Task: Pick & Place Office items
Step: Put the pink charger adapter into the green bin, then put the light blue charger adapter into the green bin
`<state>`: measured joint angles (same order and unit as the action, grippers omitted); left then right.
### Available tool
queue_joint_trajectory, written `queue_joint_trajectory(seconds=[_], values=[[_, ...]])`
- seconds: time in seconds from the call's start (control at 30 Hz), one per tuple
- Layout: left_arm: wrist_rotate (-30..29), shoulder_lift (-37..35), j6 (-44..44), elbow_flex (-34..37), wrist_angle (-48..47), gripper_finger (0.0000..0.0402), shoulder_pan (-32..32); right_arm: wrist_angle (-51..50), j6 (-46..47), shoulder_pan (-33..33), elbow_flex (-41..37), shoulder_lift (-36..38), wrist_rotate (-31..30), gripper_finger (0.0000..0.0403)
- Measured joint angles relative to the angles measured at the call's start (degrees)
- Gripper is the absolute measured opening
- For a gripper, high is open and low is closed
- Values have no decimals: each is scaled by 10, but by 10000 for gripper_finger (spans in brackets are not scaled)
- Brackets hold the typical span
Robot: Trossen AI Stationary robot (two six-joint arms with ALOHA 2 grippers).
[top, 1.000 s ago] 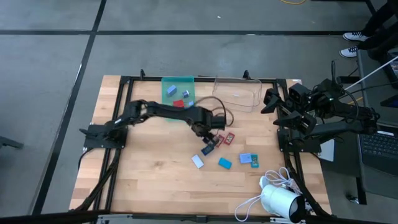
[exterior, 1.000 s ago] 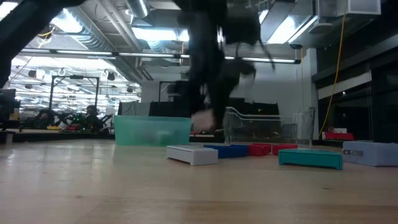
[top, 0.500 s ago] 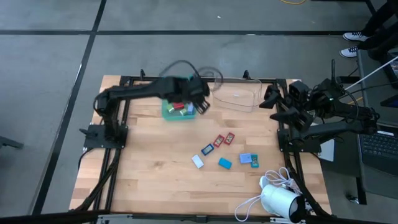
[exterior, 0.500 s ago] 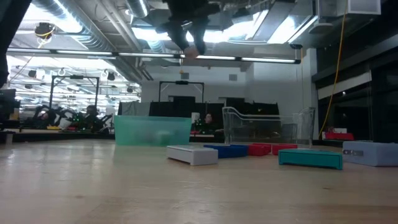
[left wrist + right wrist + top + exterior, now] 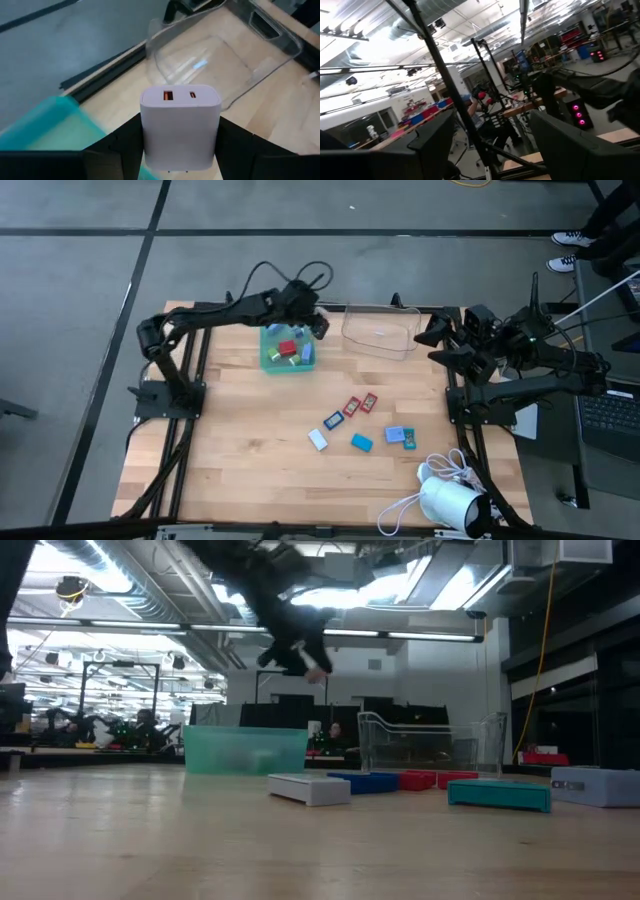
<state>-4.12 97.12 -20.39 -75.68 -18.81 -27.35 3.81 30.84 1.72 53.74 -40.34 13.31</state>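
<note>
One white charger [image 5: 180,125] with two ports facing up sits clamped upright in the left hand [image 5: 318,322]; seven pieces lie flat on the desk [image 5: 250,450]; the right hand [image 5: 440,338] waits open.

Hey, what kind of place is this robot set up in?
Probably a robotics lab or workshop in a large industrial hall. The wooden table stands on a bare concrete floor, exposed ceiling ducts and strip lights run overhead, and more frames and benches fill the room behind.
</note>
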Motion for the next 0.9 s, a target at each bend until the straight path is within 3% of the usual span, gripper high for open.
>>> queue_joint_trajectory(seconds=[0.23, 0.43, 0.6, 0.77, 0.9], values=[[33, -123, -20, 208, 94, 189, -62, -1, 0, 0, 0, -1, -28, 267], [112, -164, -40, 325, 167, 189, -118, -2, 0, 0, 0, -9, -58, 267], [121, -164, -38, 345, 180, 200, -123, -3, 1, 0, 0, -22, -69, 267], [118, -164, -44, 345, 186, 292, -123, -2, 3, 0, 0, -36, -69, 267], [136, -167, -78, 343, 192, 328, -122, 0, 2, 0, 0, -44, -69, 267]])
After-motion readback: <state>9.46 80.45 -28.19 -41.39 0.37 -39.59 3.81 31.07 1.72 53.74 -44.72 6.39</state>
